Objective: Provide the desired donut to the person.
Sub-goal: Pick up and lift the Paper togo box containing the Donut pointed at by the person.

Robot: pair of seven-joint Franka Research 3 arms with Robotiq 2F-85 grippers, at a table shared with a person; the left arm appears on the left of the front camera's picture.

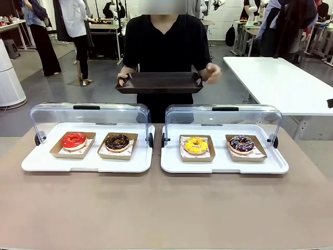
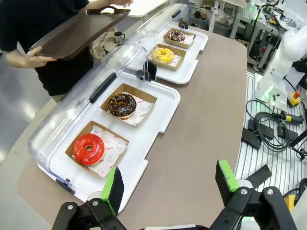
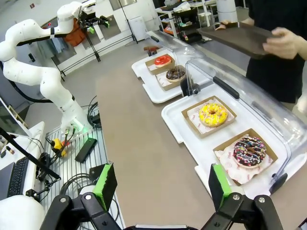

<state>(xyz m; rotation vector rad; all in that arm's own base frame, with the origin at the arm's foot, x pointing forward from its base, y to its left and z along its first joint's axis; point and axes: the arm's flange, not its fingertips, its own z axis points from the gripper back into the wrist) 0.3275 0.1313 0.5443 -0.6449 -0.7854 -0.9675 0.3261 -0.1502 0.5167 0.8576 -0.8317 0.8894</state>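
**Four donuts on show, person waiting with a tray**

The left gripper (image 2: 170, 186) hangs wide open and empty over the table (image 2: 201, 129). At 10 and 11 o'clock, a red donut (image 1: 74, 140) and a chocolate donut (image 1: 117, 141) sit under a raised clear lid (image 1: 91, 112), open to reach. At 12, the person (image 1: 165, 47) holds out a brown tray (image 1: 158, 83), likely to receive one. At 1 and 2, a yellow donut (image 1: 196, 145) and a sprinkled donut (image 1: 242, 144) sit under a second lid (image 1: 223, 115). The right gripper (image 3: 162, 184) is also open and empty. I cannot tell which donut is wanted.
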